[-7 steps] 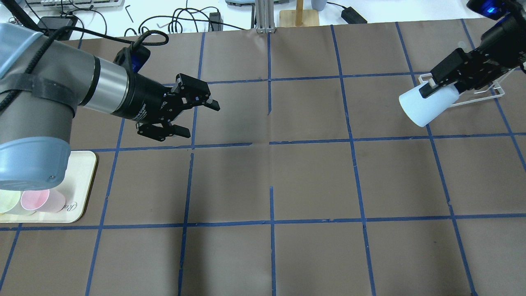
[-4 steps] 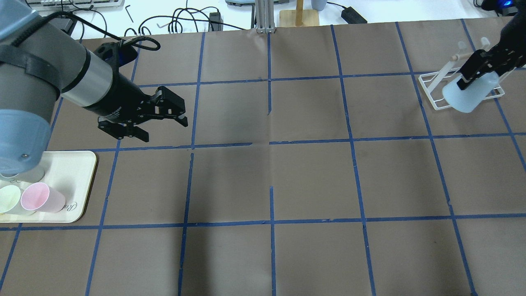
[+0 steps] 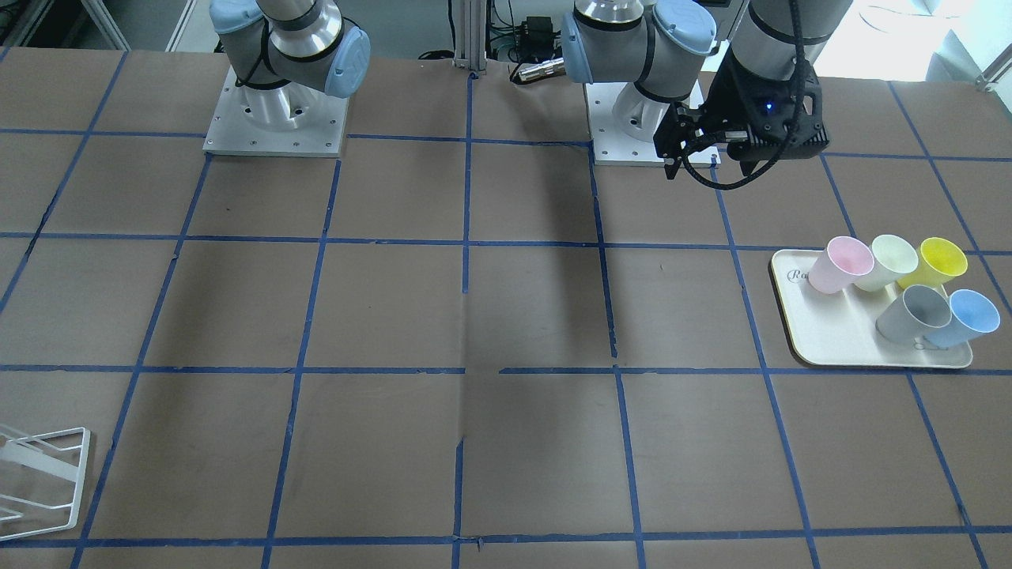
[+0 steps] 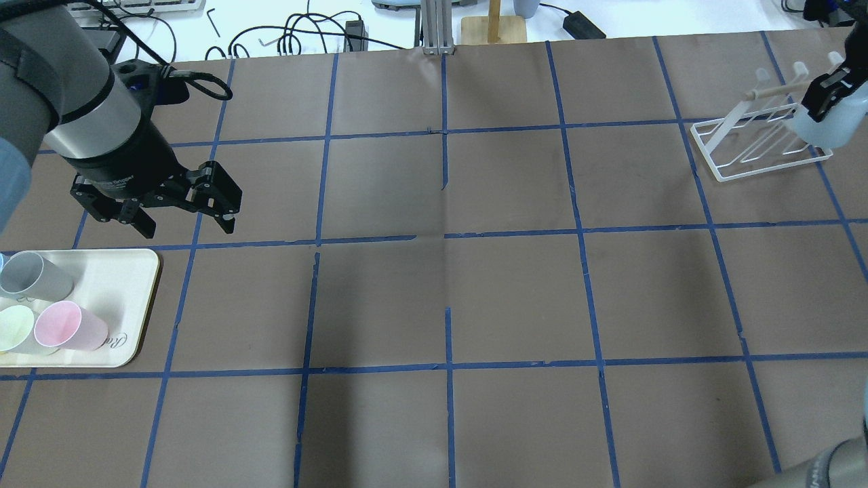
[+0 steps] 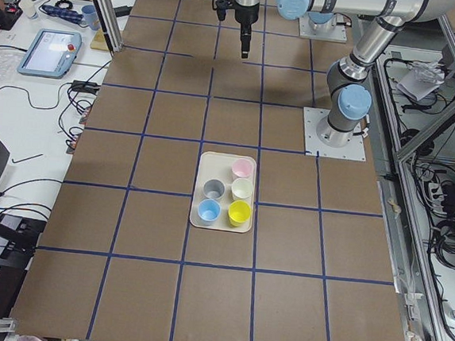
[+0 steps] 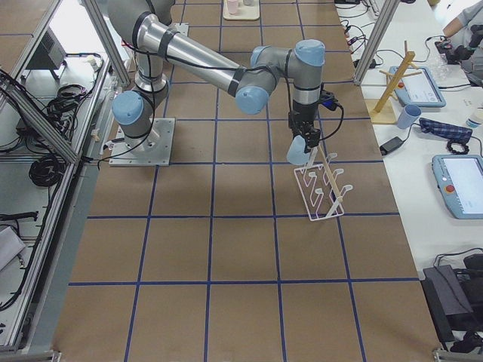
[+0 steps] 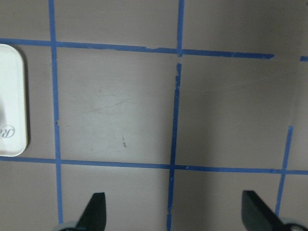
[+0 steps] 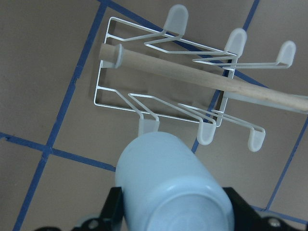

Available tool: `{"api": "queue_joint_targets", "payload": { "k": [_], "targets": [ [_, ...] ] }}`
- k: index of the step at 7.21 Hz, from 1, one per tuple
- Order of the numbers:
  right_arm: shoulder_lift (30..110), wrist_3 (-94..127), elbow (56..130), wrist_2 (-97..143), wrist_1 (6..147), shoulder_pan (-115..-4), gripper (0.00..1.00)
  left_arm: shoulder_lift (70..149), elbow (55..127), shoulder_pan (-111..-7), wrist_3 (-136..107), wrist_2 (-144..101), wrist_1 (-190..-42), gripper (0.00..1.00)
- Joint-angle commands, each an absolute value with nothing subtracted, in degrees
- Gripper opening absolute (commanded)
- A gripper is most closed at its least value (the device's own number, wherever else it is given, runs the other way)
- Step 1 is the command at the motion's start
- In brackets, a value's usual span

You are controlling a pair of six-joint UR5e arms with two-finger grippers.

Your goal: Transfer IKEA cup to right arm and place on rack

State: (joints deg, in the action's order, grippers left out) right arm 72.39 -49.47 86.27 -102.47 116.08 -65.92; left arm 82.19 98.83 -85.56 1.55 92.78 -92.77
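My right gripper (image 4: 824,102) is shut on the light blue IKEA cup (image 4: 833,125) and holds it above the right end of the white wire rack (image 4: 753,152). In the right wrist view the cup (image 8: 173,187) shows its base to the camera and hangs over the rack's (image 8: 159,72) near row of pegs. The exterior right view shows the cup (image 6: 298,153) just above the rack (image 6: 321,192), apart from it. My left gripper (image 4: 186,224) is open and empty, pointing down near the tray. A second blue cup (image 3: 968,316) lies on the tray.
The cream tray (image 4: 129,298) at the left holds pink (image 4: 68,327), grey (image 4: 34,276), pale green and yellow (image 3: 939,261) cups. A wooden dowel (image 8: 202,77) runs across the rack. Cables and a wooden stand lie beyond the table's far edge.
My right gripper has carried the cup right and farther back, over the rack's right end. My left gripper has drawn back to the left and turned downward, staying open.
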Motion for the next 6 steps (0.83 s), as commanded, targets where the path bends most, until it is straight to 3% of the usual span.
{"api": "queue_joint_targets", "payload": {
  "k": [1, 6],
  "targets": [
    [70.7, -49.7, 83.1, -99.7, 115.7, -66.0, 0.33, 82.4, 99.1, -85.7, 1.6, 92.0, -92.6, 1.0],
    [67.9, -49.7, 82.4, -98.6, 114.1, -65.9, 0.33, 83.1, 98.9, -85.7, 2.0, 89.6, -92.5, 1.0]
  ]
}}
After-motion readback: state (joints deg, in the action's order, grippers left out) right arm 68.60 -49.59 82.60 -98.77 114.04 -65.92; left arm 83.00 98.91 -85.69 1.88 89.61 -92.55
